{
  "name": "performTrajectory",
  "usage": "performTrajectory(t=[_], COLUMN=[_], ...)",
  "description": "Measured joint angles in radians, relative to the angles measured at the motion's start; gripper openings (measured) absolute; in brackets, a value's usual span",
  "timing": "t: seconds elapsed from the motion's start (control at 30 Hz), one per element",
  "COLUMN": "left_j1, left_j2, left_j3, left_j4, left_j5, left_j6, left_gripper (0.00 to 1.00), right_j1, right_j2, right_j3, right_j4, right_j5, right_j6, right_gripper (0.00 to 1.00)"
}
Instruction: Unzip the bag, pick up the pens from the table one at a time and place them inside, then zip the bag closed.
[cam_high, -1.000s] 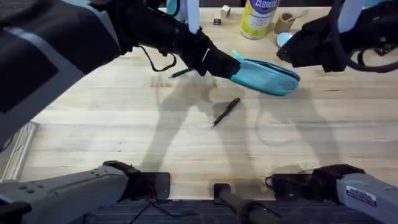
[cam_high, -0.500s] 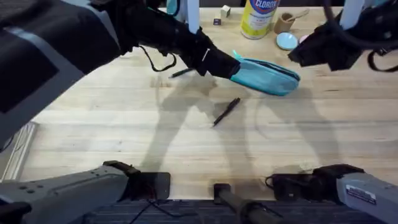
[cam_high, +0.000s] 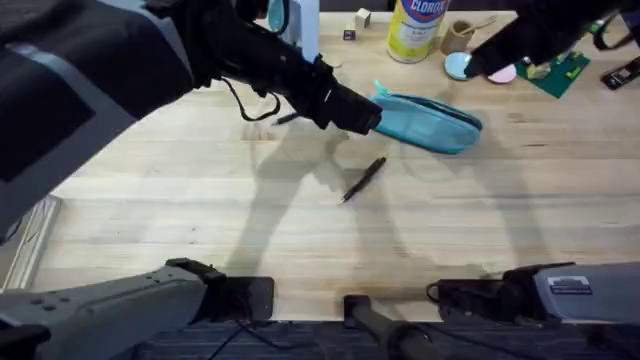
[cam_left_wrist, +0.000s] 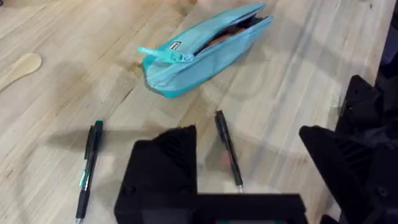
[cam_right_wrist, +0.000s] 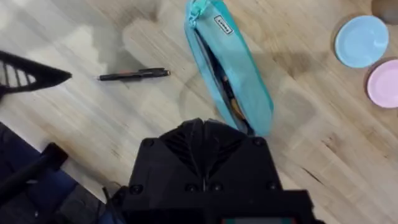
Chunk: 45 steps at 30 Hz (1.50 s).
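Overhead view: unzipped turquoise pouch (cam_high: 430, 120) sits upper centre, one black pen (cam_high: 363, 180) mid-frame below it. Left gripper (cam_left_wrist: 249, 162) spread, right gripper (cam_right_wrist: 202, 146) pressed together. Centre over the pen before descending.

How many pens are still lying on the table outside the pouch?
2. One pen lies on the table in front of the turquoise bag; the other pen lies off past the bag's zipper-pull end. The open bag may hide more inside.
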Motion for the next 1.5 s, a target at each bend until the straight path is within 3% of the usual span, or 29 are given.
performTrajectory(t=[0.5, 1.2, 1.5], left_j1=[0.0, 0.0, 0.0], left_j2=[0.0, 0.0, 0.0], left_j3=[0.0, 0.0, 0.0], left_j4=[0.0, 0.0, 0.0], left_j5=[-0.001, -0.001, -0.001], left_j6=[-0.002, -0.003, -0.003], left_gripper=[0.994, 0.993, 0.992], right_j1=[-0.014, -0.014, -0.014], right_j2=[0.04, 0.206, 0.208], right_j3=[0.045, 0.045, -0.084], right_j4=[0.005, -0.008, 0.072], right_j5=[0.097, 0.051, 0.042], right_j6=[-0.068, -0.103, -0.103], right_gripper=[0.03, 0.033, 0.032])
